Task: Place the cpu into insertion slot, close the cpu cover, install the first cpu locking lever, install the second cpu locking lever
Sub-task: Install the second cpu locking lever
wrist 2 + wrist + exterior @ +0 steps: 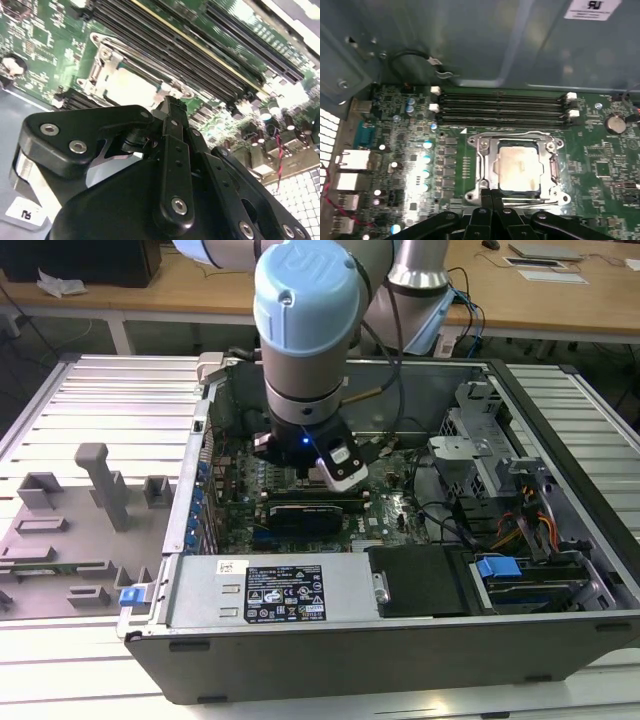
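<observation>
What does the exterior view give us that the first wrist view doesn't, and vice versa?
Exterior view alone: the arm reaching down into the open computer case, the grey fixture tray at that view's left, the blue drive latch.

First wrist view alone: the cpu seated in the insertion slot, the cpu cover framing it, the memory slots and coin cell.

Shared: the green motherboard and the gripper, at the socket's edge.

Memory slots (502, 107) close beside cpu cover (517, 167)
</observation>
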Controlling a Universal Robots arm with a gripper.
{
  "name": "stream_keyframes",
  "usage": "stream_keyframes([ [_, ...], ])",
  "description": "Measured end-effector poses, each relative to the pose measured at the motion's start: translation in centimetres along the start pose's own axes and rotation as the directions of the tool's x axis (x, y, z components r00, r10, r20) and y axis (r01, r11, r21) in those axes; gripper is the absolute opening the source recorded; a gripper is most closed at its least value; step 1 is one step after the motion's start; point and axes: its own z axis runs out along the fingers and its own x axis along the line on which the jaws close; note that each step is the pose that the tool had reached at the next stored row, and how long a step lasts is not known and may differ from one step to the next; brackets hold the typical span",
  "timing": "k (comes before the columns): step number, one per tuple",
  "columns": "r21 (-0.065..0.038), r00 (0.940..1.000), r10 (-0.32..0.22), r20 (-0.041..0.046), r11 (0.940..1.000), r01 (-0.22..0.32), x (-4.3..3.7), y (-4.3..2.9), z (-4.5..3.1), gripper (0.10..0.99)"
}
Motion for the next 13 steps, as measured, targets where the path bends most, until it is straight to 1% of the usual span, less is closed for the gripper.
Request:
stream_keyframes([
  [2, 0.000, 1.0000, 0.002, -0.0017, 1.0000, -0.002, -0.53, -0.04, 0.01, 0.106],
  [5, 0.001, 1.0000, 0.008, -0.0055, 1.0000, -0.008, -1.63, -0.10, 0.04, 0.106],
  [7, 0.009, 0.9999, 0.014, -0.0058, 0.9999, -0.014, -2.01, -0.11, 0.06, 0.106],
  [8, 0.022, 0.9998, 0.020, -0.0052, 0.9996, -0.020, -2.20, -0.12, 0.07, 0.106],
  [10, 0.055, 0.9994, 0.034, -0.0028, 0.9979, -0.033, -2.50, -0.12, 0.08, 0.106],
  [11, 0.073, 0.9994, 0.034, -0.0030, 0.9968, -0.033, -2.58, 0.09, 0.16, 0.106],
  [12, 0.081, 0.9994, 0.034, -0.0032, 0.9962, -0.033, -2.60, 0.27, 0.22, 0.106],
  [13, 0.095, 0.9994, 0.033, -0.0032, 0.9949, -0.033, -2.63, 0.79, 0.40, 0.106],
])
